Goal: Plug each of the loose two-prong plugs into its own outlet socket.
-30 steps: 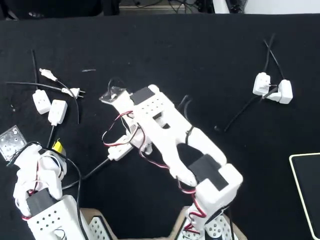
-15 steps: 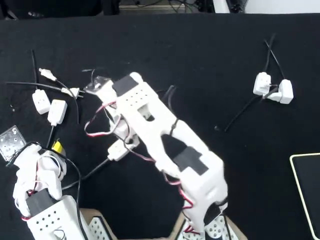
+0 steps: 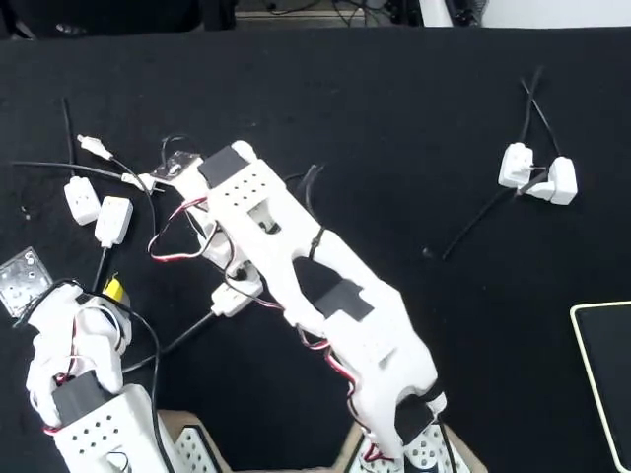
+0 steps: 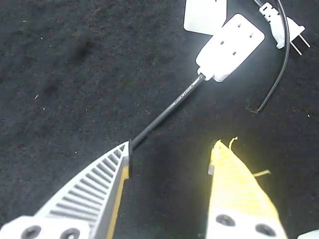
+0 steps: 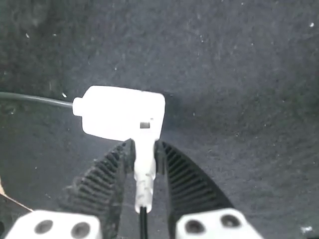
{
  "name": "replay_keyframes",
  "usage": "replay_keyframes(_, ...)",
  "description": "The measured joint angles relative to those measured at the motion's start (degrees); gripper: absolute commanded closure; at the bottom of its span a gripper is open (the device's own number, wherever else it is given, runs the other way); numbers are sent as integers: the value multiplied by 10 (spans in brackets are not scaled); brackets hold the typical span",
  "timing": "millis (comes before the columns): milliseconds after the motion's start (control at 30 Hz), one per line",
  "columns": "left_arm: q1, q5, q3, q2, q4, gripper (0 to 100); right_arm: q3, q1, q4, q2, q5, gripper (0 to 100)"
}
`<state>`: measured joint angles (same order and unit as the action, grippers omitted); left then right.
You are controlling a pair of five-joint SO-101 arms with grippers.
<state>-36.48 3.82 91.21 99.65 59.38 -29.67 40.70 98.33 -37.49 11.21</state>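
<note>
Right jaws pinch a white two-prong plug (image 5: 144,169) at a white socket block (image 5: 119,117); left jaws spread; a second white plug (image 4: 270,14) lies loose.

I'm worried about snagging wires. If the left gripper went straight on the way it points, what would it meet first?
Most likely the black cord, which crosses just ahead of the open left gripper toward the white outlet socket. Height above the cloth is unclear, so it might pass over.
</note>
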Motion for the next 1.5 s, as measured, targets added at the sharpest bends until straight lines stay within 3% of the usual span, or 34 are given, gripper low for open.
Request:
replay_keyframes(867,-5,0,0,0,0,737,-4,-3,8,-3,14,988)
replay_keyframes(1500,-19,0,0,0,0,737,20,-21,9,14,123,988)
